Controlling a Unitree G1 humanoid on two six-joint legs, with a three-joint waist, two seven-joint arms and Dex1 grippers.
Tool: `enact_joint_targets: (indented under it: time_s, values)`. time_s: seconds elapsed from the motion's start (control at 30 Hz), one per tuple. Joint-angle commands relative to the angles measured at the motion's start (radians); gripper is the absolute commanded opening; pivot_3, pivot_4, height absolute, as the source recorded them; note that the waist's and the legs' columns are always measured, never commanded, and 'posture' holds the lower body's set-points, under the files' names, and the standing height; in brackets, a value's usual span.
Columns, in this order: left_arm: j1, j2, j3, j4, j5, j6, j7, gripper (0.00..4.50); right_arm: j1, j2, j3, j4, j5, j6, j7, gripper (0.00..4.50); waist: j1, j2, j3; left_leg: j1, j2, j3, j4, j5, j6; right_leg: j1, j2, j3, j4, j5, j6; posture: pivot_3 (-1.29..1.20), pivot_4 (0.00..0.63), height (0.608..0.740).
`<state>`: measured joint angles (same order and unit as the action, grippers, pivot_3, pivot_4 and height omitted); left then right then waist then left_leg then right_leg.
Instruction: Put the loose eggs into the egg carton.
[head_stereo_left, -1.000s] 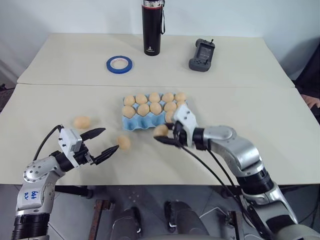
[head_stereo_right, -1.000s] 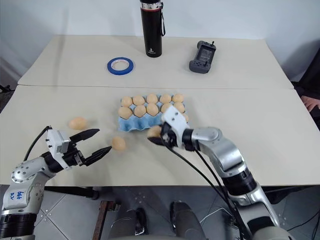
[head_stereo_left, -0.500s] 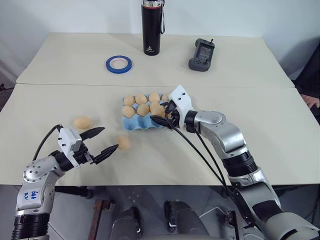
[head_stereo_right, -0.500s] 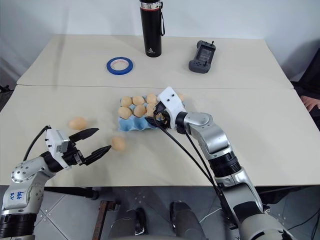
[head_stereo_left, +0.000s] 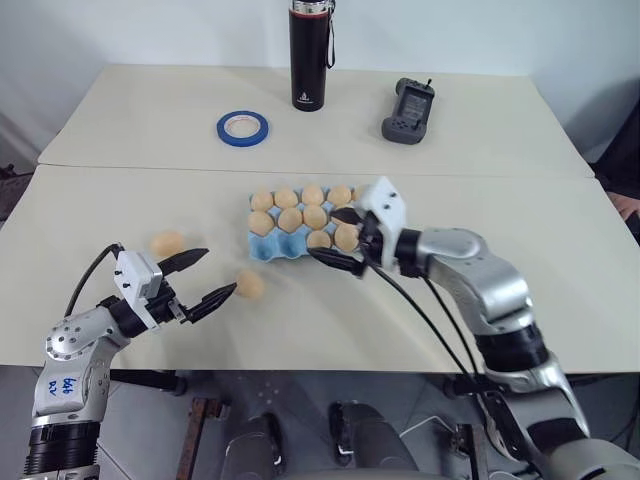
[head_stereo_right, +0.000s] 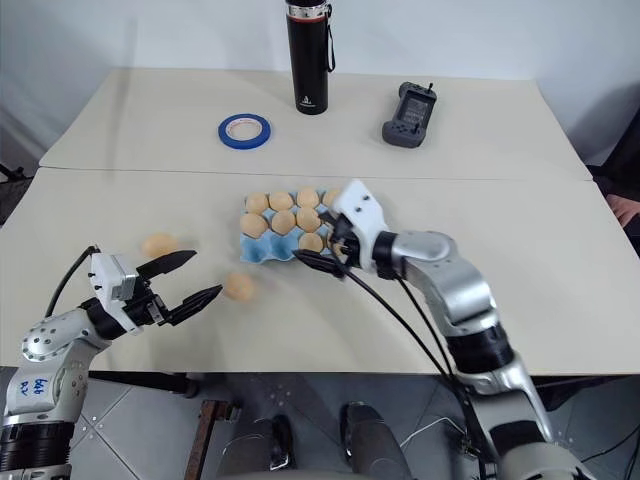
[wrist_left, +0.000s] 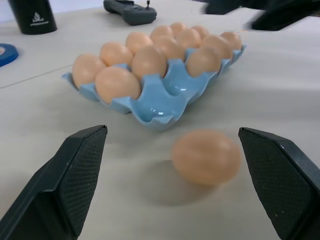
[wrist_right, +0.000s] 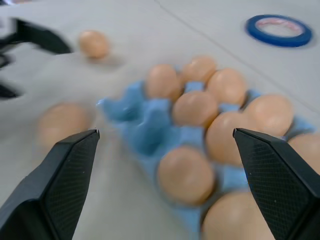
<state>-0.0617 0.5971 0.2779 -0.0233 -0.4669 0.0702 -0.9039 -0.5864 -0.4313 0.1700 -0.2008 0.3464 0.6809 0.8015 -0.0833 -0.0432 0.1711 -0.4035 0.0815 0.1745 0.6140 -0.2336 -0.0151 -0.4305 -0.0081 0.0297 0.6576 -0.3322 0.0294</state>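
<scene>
The egg carton lay mid-table, its long side running left to right. Two loose eggs sat on the table to its near left, the other farther left. My left gripper was spread wide beside the nearer egg; my right gripper hung empty, fingers apart, over the carton's near right corner.

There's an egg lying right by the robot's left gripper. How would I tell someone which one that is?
Start at the light blue egg carton in the middle of the table. Two loose eggs lie on the bare tabletop to its left. Yours is the nearer egg, close to the carton's front corner, just off the open left gripper; the other egg lies farther left.
</scene>
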Motion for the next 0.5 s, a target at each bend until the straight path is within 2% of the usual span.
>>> enact_joint_targets:
  time_s: [0.03, 0.27, 0.5]
  values:
    - [0.013, 0.001, 0.03, -0.021, -0.001, -0.011, 0.026, 4.5, 0.068, -0.087, -0.065, -0.09, 0.057, -0.055, 0.102, 4.49, 0.001, 0.0, 0.0, 0.0, 0.0, 0.0, 0.0, 0.0, 0.0, 0.0, 0.0, 0.0, 0.0, 0.0, 0.0, 0.0, 0.15, 0.74]
    - [0.097, -0.001, 0.083, -0.089, -0.019, 0.002, 0.082, 4.5, 0.264, -0.241, -0.194, -0.109, 0.14, -0.194, 0.287, 4.49, -0.003, 0.0, 0.0, 0.002, 0.0, -0.001, 0.0, -0.002, 0.005, 0.001, 0.001, 0.0, 0.001, 0.0, 0.0, 0.0, 0.15, 0.74]
    - [0.243, -0.022, 0.144, -0.232, -0.033, 0.043, 0.155, 4.5, 0.411, -0.275, -0.326, -0.012, 0.213, -0.307, 0.402, 4.49, 0.0, -0.001, 0.0, 0.003, 0.0, -0.001, 0.001, -0.003, 0.007, 0.004, 0.0, 0.0, 0.0, 0.0, 0.0, 0.0, 0.15, 0.74]
